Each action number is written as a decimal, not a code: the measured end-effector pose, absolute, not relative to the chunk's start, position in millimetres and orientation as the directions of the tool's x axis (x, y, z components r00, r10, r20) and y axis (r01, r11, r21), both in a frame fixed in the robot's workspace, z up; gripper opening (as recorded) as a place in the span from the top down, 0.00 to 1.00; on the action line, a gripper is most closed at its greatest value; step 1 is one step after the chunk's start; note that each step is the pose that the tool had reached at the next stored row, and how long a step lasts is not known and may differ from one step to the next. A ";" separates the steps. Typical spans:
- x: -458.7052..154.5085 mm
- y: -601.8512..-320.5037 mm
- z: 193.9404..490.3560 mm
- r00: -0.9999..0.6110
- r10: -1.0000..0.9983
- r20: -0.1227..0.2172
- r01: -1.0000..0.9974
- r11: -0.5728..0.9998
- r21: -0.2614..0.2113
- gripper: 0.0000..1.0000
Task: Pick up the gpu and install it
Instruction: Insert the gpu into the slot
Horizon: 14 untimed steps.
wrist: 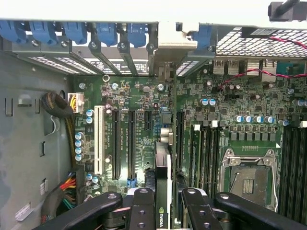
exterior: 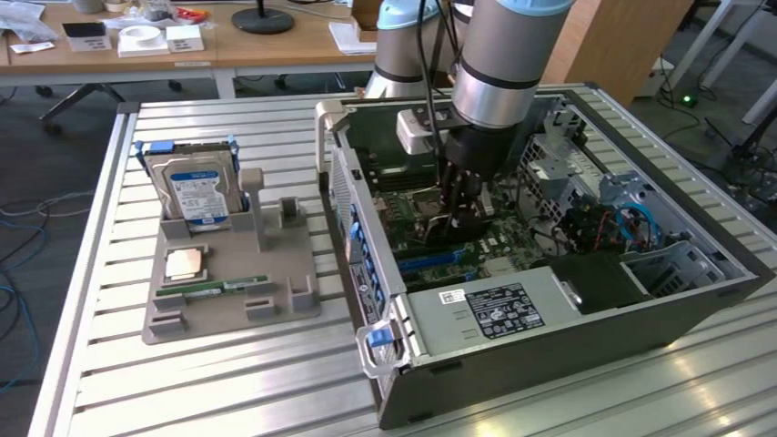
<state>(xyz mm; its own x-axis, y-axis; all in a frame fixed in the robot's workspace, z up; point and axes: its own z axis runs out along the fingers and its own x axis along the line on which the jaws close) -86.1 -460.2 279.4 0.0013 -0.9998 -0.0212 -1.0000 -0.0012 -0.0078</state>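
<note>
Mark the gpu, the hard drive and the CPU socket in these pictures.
gpu [wrist: 163,167]: wrist view, on the card's thin edge facing the camera.
hard drive [exterior: 195,193]: exterior view, on its blue label.
CPU socket [wrist: 249,181]: wrist view, on the middle of the socket inside its metal frame.

A wooden desk, strewn with papers and white boxes, is seen at the upper left of the exterior frame. Grey carpet is laid beneath; cables are trailed along the left edge.
</note>
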 end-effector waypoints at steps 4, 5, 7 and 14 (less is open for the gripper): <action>-86.1 -460.2 280.7 0.001 -1.000 -0.021 -1.000 -0.001 -0.008 0.74; -86.1 -460.2 281.5 0.001 -1.000 -0.021 -1.000 -0.001 -0.008 0.74; -86.1 -460.2 282.8 0.001 -1.000 -0.021 -1.000 -0.001 -0.008 0.74; -85.8 -460.3 282.8 0.001 -1.000 -0.021 -1.000 -0.001 -0.008 0.74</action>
<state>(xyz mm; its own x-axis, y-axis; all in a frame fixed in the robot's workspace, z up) -85.8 -460.3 282.8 0.0013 -0.9998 -0.0213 -1.0000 -0.0012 -0.0078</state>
